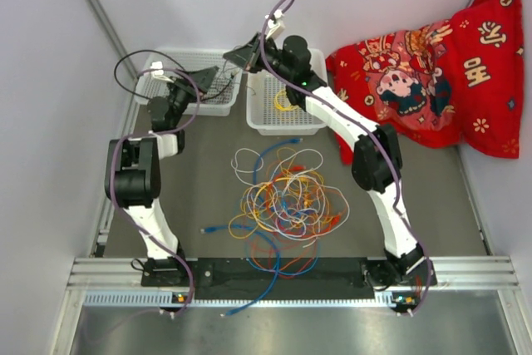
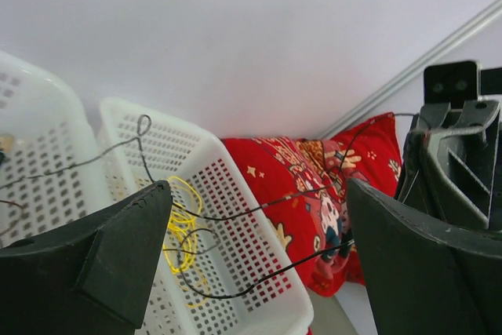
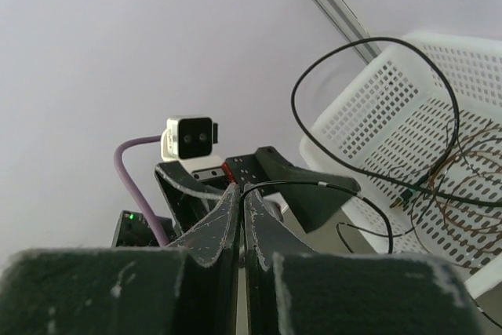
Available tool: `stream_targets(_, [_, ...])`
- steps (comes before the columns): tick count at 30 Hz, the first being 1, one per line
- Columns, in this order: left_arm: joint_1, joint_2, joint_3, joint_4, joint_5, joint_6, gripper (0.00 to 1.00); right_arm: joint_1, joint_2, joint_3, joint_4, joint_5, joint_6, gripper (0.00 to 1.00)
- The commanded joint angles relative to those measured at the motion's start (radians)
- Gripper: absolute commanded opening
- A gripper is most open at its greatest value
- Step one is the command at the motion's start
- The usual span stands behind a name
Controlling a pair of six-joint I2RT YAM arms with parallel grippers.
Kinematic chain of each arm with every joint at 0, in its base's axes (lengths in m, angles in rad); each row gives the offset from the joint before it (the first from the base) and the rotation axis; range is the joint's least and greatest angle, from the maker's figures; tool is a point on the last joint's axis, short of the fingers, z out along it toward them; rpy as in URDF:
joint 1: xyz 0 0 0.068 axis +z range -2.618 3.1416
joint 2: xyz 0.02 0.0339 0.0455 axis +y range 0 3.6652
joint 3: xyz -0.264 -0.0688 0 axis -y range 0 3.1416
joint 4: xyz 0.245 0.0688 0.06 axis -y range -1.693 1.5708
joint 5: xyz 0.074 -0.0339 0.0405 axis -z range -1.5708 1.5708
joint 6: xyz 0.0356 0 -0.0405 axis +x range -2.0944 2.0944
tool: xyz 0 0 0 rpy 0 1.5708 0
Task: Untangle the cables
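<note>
The cables (image 1: 287,197) lie in a tangled heap of yellow, orange, blue, white and red loops on the dark table centre. A thin black cable (image 1: 133,56) loops in the air above the left basket. My right gripper (image 1: 235,54) is raised at the back, between the two baskets. In the right wrist view it (image 3: 241,192) is shut on this black cable (image 3: 318,183). My left gripper (image 1: 218,81) faces it over the left basket. It (image 2: 259,186) stands wide open, and strands of the black cable (image 2: 289,197) pass between its fingers without touching them.
Two white perforated baskets stand at the back: the left one (image 1: 187,106) and the right one (image 1: 287,126), which holds a coiled yellow cable (image 1: 285,101). A red printed cushion (image 1: 440,81) lies at the back right. Walls close in on the left, back and right.
</note>
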State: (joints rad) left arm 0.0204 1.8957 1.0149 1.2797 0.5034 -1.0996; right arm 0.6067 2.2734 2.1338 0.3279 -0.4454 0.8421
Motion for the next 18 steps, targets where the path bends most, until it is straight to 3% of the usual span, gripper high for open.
stream_targets(1, [0.033, -0.063, -0.015, 0.205, -0.042, 0.029, 0.97, -0.025, -0.023, 0.051, -0.006, -0.035, 0.070, 0.00])
stream_targets(7, [0.053, -0.070, 0.010, 0.155, -0.022, 0.040, 0.95, -0.039, -0.014, 0.054, 0.007, -0.064, 0.106, 0.00])
stream_targets(14, [-0.002, -0.116, 0.053, 0.135, 0.081, 0.107, 0.93, -0.041, -0.003, 0.083, -0.013, -0.082, 0.120, 0.00])
stream_targets(18, [-0.005, -0.122, 0.048, 0.193, 0.081, 0.072, 0.91, -0.039, 0.006, 0.095, -0.020, -0.085, 0.130, 0.00])
